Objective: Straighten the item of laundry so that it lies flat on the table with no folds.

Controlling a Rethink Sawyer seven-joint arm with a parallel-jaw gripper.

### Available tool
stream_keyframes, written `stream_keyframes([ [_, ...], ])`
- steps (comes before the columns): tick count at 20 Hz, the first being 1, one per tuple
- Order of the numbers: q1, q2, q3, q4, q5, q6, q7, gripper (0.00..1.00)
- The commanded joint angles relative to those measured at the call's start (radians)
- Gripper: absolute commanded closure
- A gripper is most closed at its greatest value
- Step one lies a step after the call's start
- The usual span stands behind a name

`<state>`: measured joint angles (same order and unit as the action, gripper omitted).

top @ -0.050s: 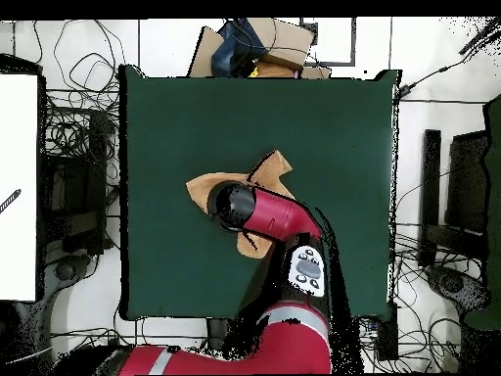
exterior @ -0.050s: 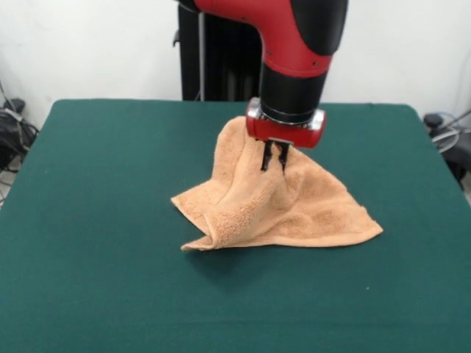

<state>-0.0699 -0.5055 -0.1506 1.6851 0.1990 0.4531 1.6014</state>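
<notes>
— One towel (exterior @ -0.050s: 283, 202), light orange-tan terry, is all that sits on the green bench (exterior @ -0.050s: 96, 220). Where would you put it?

— Roughly mid-bench in the front view, a little toward the far side. It isn't flat. The middle is pulled up into a peak, and the cloth slopes down from there like a small tent.

— And the gripper (exterior @ -0.050s: 274, 156)?

— Right at that peak. Its two dark fingers (exterior @ -0.050s: 266, 157) point straight down, drawn close together with a pinch of towel between them. The red wrist ring sits just above, and a flap of cloth rises behind it on the left of the frame.

— Which parts touch the bench?

— The lower edges. One corner reaches out to the right of the front view and lies on the felt. On the near left, the hem is rolled over on itself into a thick fold, with a shadow under it.

— Does the overhead view add anything?

— Not much. The red and black arm (top @ -0.050s: 279, 220) covers most of the towel (top @ -0.050s: 269, 171); only a tan lobe at each side of the wrist shows, plus a sliver below it. How much cloth is bunched beneath I can't tell from there.
</notes>
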Motion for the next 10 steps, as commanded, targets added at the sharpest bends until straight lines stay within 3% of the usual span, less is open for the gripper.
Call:
stream_keyframes([
  [1, 0.047, -0.045, 0.036, 0.007, 0.004, -0.054, 0.206, 1.0],
  [10, 0.034, -0.097, 0.046, 0.044, 0.032, -0.046, 0.216, 1.0],
])
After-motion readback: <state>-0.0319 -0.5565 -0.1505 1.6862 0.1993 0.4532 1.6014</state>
